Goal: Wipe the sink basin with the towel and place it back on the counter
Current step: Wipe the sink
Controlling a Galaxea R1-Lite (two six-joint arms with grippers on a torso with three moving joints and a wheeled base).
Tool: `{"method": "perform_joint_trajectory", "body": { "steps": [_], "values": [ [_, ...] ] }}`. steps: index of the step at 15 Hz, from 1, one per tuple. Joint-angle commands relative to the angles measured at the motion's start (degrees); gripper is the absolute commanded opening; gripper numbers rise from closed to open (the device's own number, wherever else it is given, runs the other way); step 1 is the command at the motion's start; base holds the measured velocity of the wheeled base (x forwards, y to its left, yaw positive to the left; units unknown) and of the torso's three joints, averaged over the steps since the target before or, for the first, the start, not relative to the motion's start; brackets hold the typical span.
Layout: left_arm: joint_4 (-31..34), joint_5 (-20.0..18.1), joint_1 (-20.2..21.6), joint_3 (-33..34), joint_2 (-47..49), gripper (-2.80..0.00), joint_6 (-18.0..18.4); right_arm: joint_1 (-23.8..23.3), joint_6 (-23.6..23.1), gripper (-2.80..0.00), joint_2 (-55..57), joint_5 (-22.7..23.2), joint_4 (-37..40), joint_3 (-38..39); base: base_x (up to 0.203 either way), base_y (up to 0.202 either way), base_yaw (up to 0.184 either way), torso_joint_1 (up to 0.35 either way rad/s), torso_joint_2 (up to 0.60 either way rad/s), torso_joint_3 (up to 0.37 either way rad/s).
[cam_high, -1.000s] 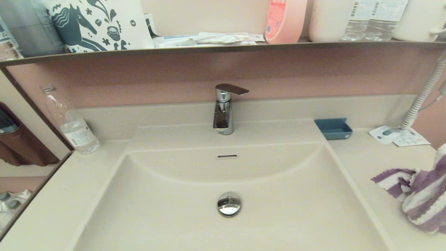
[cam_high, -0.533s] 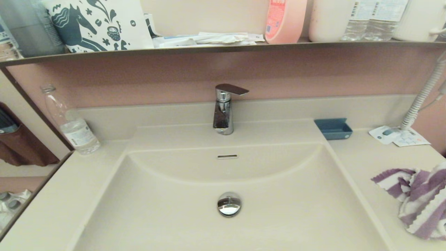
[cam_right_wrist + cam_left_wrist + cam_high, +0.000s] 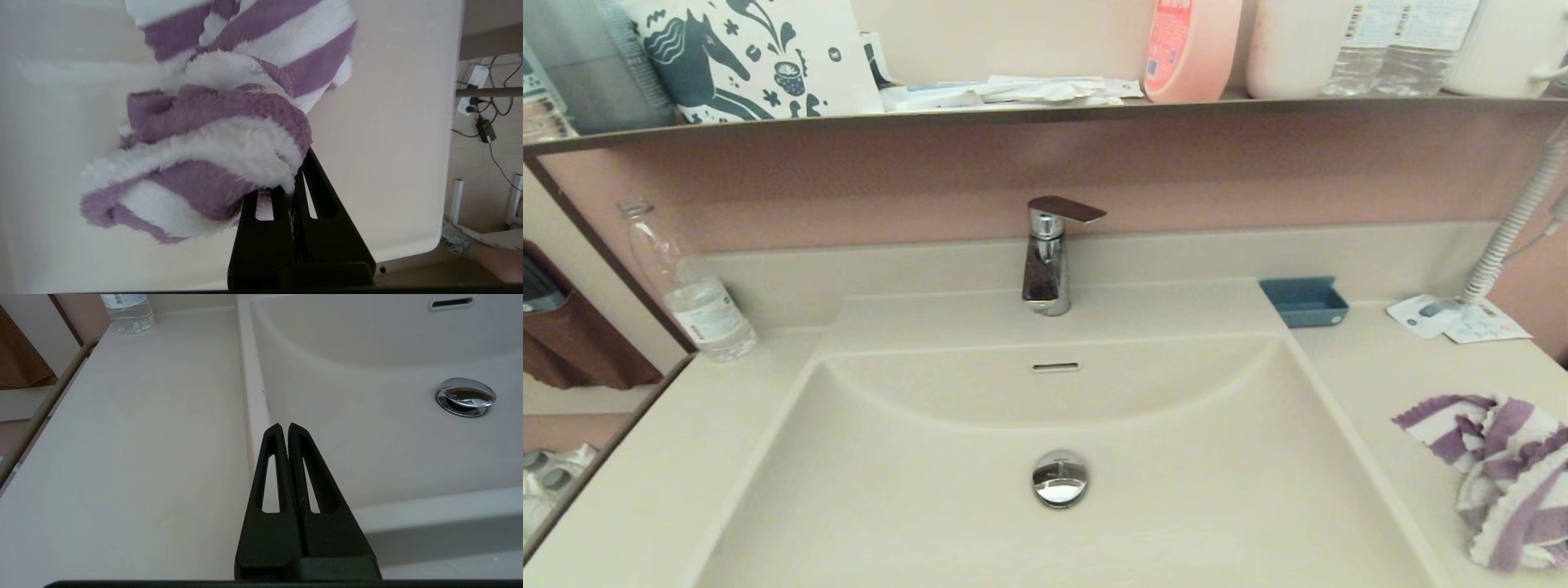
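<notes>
Right gripper (image 3: 291, 185): black fingers pressed together on a fold of the towel (image 3: 212, 134), tips buried in the pile. Seen only in its own wrist view; out of the head view.

Left gripper (image 3: 284, 430): fingers closed against each other, holding nothing, poised over the basin's left rim near the front edge.

Change vs. earlier frames: the towel (image 3: 1499, 478) has come down. One second ago its right part rose high along the right frame edge; half a second ago it was lower; now it sits as a low bunched heap on the counter (image 3: 1372, 384), right of the sink basin (image 3: 1176, 457). The far-left corner flap has stayed put.

Hidden / unclear: towel's right and near parts are cut off by the head view's edge. Whether the gripped fold touches the counter cannot be told.

Materials: towel is fluffy terry, broad purple and white stripes, scalloped hem. Counter and basin are smooth, matte cream-beige; basin has a curved back wall, narrow overflow slot (image 3: 1056, 367) and round chrome drain plug (image 3: 1060, 478). Basin interior is bare.
</notes>
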Motion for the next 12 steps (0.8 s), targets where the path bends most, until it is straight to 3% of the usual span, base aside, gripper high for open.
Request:
{"method": "perform_joint_trajectory", "body": {
  "steps": [1,7,12],
  "values": [
    [0.02,0.00,0.00,0.01,0.07,-2.80,0.02,-1.79,-1.30,-2.80,3.96,-0.02,-0.09,-0.12,0.000,0.000,0.000,0.000,0.00,0.000],
    [0.02,0.00,0.00,0.01,0.07,-2.80,0.02,-5.42,-4.13,-2.80,12.07,-3.45,-4.27,-1.19,0.000,0.000,0.000,0.000,0.00,0.000],
    [0.02,0.00,0.00,0.01,0.07,-2.80,0.02,-2.65,-3.81,-2.80,18.30,-3.91,-6.13,-0.48,0.000,0.000,0.000,0.000,0.00,0.000]
  ]
}}
